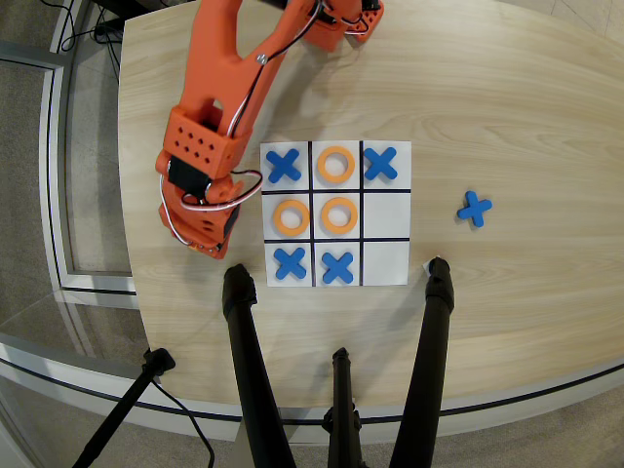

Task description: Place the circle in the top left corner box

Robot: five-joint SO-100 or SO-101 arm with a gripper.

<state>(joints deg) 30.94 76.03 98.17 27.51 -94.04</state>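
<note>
In the overhead view the white nine-cell grid sheet [386,210] lies mid-table. Three orange rings lie on it: top middle cell [336,165], middle left cell [291,216] and centre cell [338,214]. Blue crosses fill the top left [284,166], top right [380,163], bottom left [290,262] and bottom middle [337,267] cells. The one corner cell without a cross is the bottom right [386,262], and it is bare. My orange gripper [208,237] hangs over the table just left of the grid. Its fingers are hidden under the wrist, and no ring shows there.
A loose blue cross [475,208] lies on the wood to the right of the grid. Black tripod legs [241,322] [434,312] reach over the table's near edge just below the grid. The arm's base [336,19] stands at the far edge.
</note>
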